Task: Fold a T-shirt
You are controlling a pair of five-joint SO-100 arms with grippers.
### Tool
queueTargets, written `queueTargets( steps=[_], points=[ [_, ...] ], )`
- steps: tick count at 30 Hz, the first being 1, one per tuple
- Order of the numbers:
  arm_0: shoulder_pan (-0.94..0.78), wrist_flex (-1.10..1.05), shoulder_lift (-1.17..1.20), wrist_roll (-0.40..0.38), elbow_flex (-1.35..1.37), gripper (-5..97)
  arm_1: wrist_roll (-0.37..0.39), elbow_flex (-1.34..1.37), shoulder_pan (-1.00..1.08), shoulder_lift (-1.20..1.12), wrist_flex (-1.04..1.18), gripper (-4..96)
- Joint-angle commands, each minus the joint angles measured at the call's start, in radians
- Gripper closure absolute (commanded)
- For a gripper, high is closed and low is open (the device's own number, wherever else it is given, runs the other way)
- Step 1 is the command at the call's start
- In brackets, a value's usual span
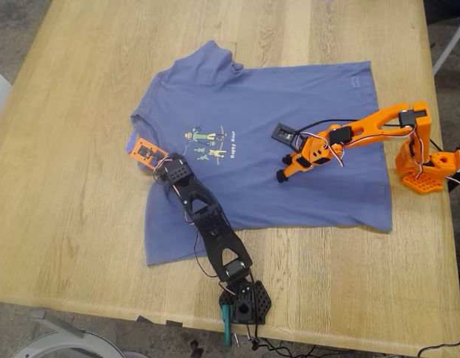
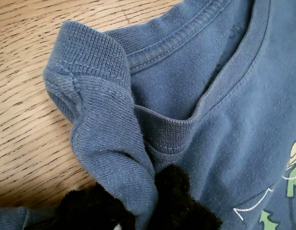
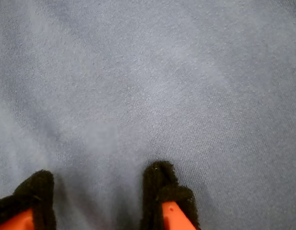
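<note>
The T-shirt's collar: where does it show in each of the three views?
Exterior view: collar at the T-shirt's left end, beside the black arm's hand.
First wrist view: collar bunched, filling the middle.
Second wrist view: not in it, only plain cloth.
Shared landmark: chest print.

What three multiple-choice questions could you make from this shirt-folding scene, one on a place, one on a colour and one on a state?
1. Where does my first gripper hold the T-shirt?
A. bottom hem
B. collar
C. sleeve cuff

2. What colour is the arm that carries my second gripper?
A. orange
B. white
C. green

3. How do my second gripper's jaws stand?
A. shut on a fold
B. shut on nothing
C. open

Answers:
1. B: the first wrist view shows collar ribbing bunched between the black pads.
2. A: the orange fingers in the second wrist view match the orange arm over the shirt's body.
3. C: flat fabric shows in the gap between the two pads.
</note>
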Motion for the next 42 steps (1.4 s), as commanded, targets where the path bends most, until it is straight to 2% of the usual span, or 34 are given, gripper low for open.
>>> queueTargets(
  steps=[1, 11, 22, 25, 34, 36, 42],
  points=[
    [0.006, 0.023, 0.14, 0.011, 0.005, 92, 0.014, -0.023, -0.071, -0.005, 0.008, 60.0],
    [0.021, 0.023, 0.201, 0.014, 0.058, 92, 0.029, -0.051, -0.172, -0.054, 0.009, 63.3],
    [0.054, 0.005, 0.351, 0.025, 0.186, 92, -0.011, -0.011, -0.173, -0.084, 0.075, 80.0],
    [0.067, 0.002, 0.414, 0.026, 0.241, 92, -0.029, -0.008, -0.156, -0.084, 0.091, 91.0],
    [0.101, -0.055, 0.62, 0.026, 0.446, 92, -0.069, -0.044, -0.091, -0.051, 0.175, 91.3],
    [0.121, -0.055, 0.649, 0.026, 0.448, 92, -0.1, -0.112, -0.067, -0.054, 0.201, 91.3],
    [0.207, -0.049, 0.689, 0.026, 0.425, 92, -0.129, -0.407, -0.018, -0.097, 0.319, 91.4]
  ],
)
